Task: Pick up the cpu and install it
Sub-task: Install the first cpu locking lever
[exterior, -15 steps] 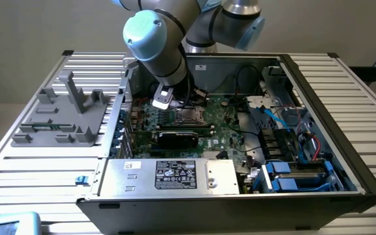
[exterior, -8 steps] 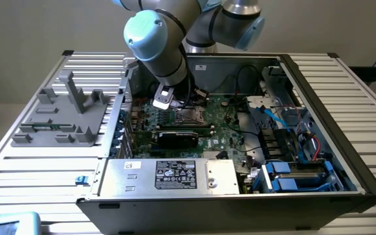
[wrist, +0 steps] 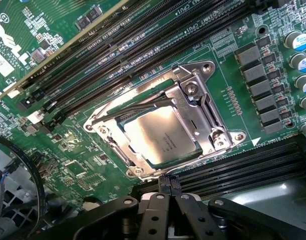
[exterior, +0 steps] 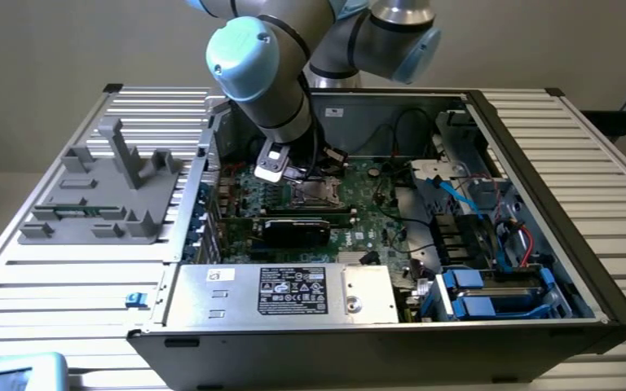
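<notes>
We find the cpu [wrist: 160, 136] lying inside the metal socket frame [wrist: 213, 131] on the green motherboard [wrist: 67, 150], just ahead of the jaws and apart from them. The gripper [wrist: 168, 192] hangs low over the board with its jaws pressed together and pinching nothing. In the exterior view the gripper [exterior: 291, 177] sits beside the socket [exterior: 319, 192] within the open computer case [exterior: 531, 163].

Risks, in our judgement: the chip may not lie flat and square in the frame, and any downward press from the closed jaws could then bend contacts beneath it. The black cable [wrist: 22, 165] near the jaws could snag on the arm.

We cannot see the contacts under the chip or its alignment notches. The print on its lid is unreadable.
</notes>
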You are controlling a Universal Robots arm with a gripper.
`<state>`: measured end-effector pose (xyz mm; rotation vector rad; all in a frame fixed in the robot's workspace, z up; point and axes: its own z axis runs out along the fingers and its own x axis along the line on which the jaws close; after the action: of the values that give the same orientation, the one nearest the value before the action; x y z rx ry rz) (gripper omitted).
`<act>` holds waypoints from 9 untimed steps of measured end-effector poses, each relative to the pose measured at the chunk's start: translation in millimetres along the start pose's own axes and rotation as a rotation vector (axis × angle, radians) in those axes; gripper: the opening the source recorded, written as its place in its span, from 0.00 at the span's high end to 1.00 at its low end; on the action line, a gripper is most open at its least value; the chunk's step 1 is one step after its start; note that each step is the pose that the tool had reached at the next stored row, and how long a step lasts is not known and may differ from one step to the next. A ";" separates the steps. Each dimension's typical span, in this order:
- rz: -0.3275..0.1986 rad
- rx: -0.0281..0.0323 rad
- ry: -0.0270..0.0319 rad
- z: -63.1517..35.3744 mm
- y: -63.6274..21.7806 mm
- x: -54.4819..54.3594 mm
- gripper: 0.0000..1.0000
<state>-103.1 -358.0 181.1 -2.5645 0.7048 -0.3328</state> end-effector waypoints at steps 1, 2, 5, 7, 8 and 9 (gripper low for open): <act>0.000 -0.0002 -0.0001 0.0 0.0 0.0 0.89; 0.000 -0.0002 -0.0002 0.0 0.0 0.0 0.89; 0.001 -0.0005 -0.0005 0.0 0.0 0.0 0.89; 0.001 -0.0006 -0.0007 -0.1 0.1 0.0 0.89; 0.001 -0.0008 -0.0008 -0.1 0.1 -0.1 0.89; 0.001 -0.0010 -0.0009 -0.3 0.1 -0.1 0.89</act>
<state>-103.3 -358.2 181.3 -2.5650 0.7063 -0.3310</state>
